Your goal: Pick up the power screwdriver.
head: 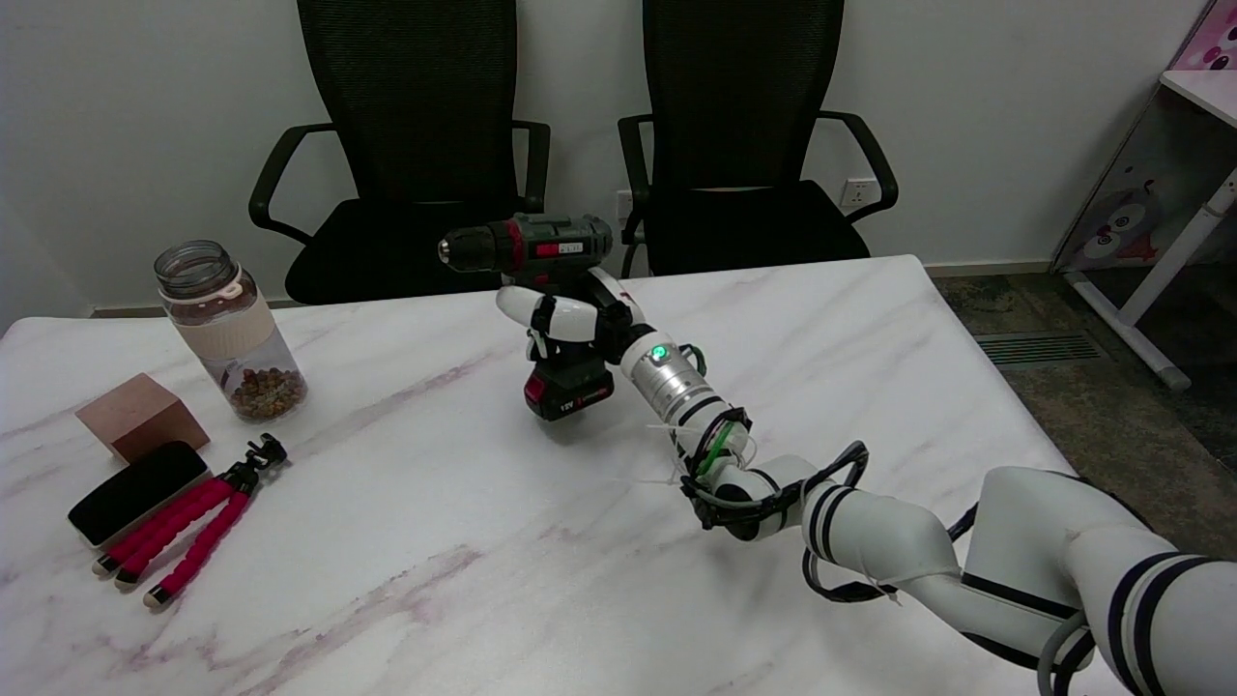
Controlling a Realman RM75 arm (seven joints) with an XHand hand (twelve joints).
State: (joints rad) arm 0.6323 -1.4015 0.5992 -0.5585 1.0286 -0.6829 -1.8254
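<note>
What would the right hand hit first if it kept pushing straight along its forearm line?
The right hand is already wrapped on the screwdriver. Straight beyond lies the left chair past the table edge, though depth is unclear.

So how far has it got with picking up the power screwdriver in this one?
Reach done: the right hand is wrapped around the handle of the power screwdriver, which stands upright, chuck pointing left. In hand: the grip itself. Whether the battery base has left the table can't be told from this view; it looks at or just above the surface. A clear lift is left.
</note>
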